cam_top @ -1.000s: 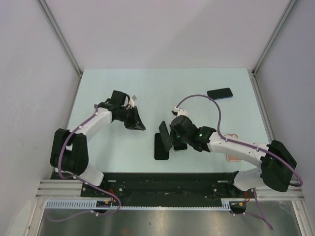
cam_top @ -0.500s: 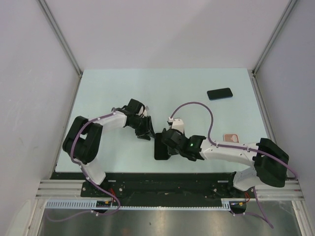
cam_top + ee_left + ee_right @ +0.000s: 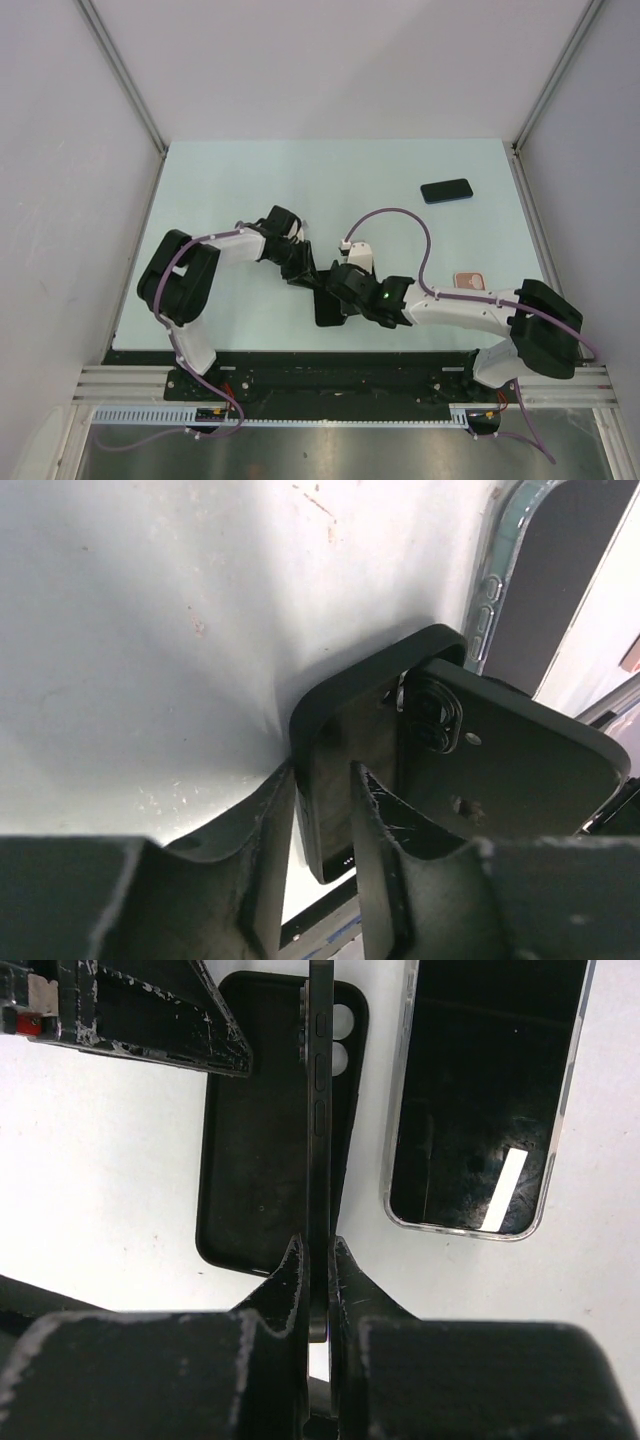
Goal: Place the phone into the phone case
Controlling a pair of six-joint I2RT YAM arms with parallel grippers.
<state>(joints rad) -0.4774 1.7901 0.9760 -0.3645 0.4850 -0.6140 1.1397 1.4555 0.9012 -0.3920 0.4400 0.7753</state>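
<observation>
The black phone case [image 3: 255, 1150] lies flat and open side up on the table, also seen as the phone case [image 3: 325, 305] from above. My right gripper [image 3: 318, 1245] is shut on the black phone [image 3: 320, 1110], held on edge over the case's right side. From the left wrist, the phone [image 3: 500, 770] shows its back and camera lenses, tilted against the phone case [image 3: 335, 720]. My left gripper [image 3: 322, 775] is open and straddles the case's near rim, with a gap beside the rim. In the top view the left gripper [image 3: 305, 272] meets the right gripper [image 3: 342, 290] at the case.
A second phone [image 3: 485, 1090] with a silver rim lies face up right beside the case. Another dark phone [image 3: 446, 190] lies at the back right. A small pink object [image 3: 470, 281] sits beside the right arm. The black base rail [image 3: 330, 375] runs along the near edge.
The left arm swung in from the back left to the case and its gripper opened. The right gripper carried the phone slightly down over the case.
</observation>
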